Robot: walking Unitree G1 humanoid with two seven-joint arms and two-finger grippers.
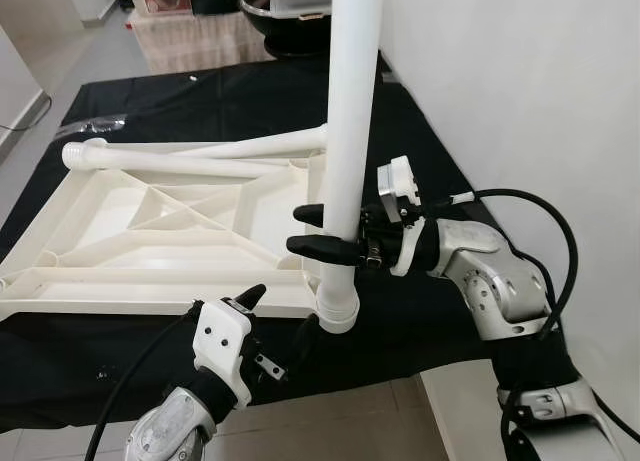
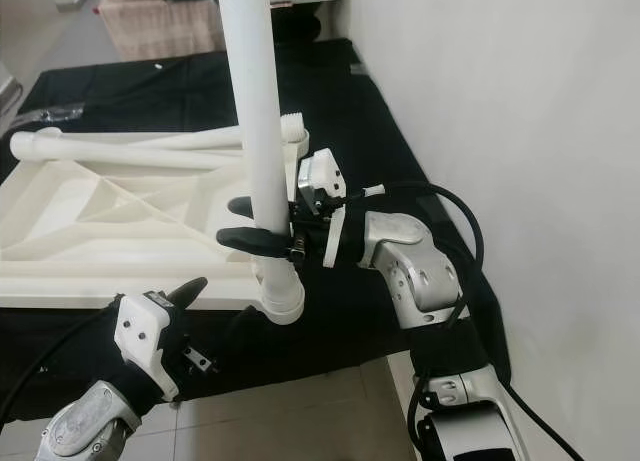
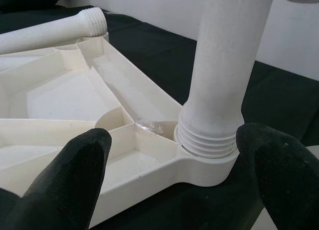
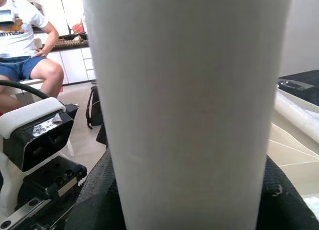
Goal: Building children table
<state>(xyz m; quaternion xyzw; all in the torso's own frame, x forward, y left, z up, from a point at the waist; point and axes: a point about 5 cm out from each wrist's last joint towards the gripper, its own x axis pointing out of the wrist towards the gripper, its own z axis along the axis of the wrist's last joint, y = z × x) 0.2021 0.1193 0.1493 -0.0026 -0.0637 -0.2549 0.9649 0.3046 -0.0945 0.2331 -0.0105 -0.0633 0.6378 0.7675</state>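
Observation:
A white plastic table top (image 1: 150,231) lies upside down on a black cloth, ribs facing up. A white table leg (image 1: 350,131) stands upright in the socket (image 1: 338,311) at its near right corner, threads still showing (image 3: 207,142). My right gripper (image 1: 322,229) is shut on this leg a little above the socket. My left gripper (image 1: 280,316) is open at the near edge, its fingers (image 3: 75,165) both to the left of the socket, not touching it. Two more legs (image 1: 200,159) lie across the far side of the table top.
The black cloth (image 1: 200,101) covers a low surface whose near edge drops to a tiled floor (image 1: 330,421). A white wall (image 1: 520,81) runs close along the right. Boxes and a dark bowl (image 1: 270,11) sit beyond. A seated person (image 4: 25,45) appears in the right wrist view.

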